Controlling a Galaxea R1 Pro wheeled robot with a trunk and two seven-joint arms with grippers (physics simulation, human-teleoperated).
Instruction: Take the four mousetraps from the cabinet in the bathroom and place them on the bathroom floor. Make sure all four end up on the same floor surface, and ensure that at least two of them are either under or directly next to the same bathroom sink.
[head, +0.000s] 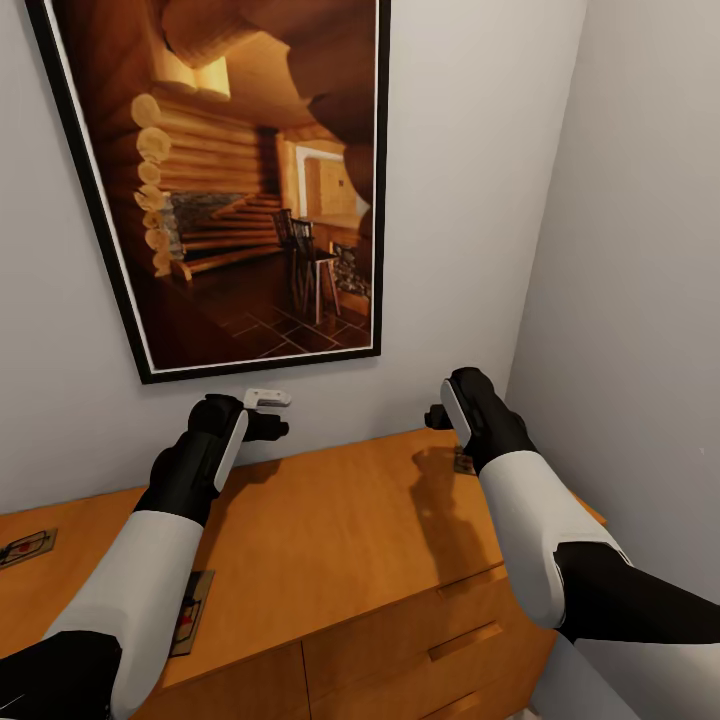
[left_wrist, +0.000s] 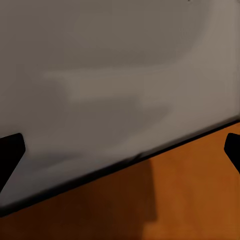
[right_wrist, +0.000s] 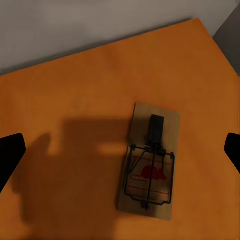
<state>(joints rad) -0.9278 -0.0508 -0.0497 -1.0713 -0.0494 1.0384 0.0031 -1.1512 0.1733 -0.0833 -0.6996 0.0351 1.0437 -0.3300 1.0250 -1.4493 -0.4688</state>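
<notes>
The orange-brown cabinet (head: 340, 530) stands against the wall, with three mousetraps on its flat top. One mousetrap (head: 25, 548) lies at the far left. A second (head: 190, 612) is partly covered by my left forearm. The third (head: 463, 462) peeks out beside my right wrist; in the right wrist view this tan board with wire and a red spot (right_wrist: 150, 162) lies just below my right gripper (right_wrist: 121, 152), which is open and hovering above it. My left gripper (head: 272, 412) is open and empty over the back of the cabinet top (left_wrist: 190, 200), close to the wall.
A large black-framed picture (head: 250, 180) of a log-cabin room hangs on the grey wall behind the cabinet. A side wall (head: 640, 300) closes in at the right of the cabinet. Drawer fronts with recessed grips (head: 465, 640) face me below.
</notes>
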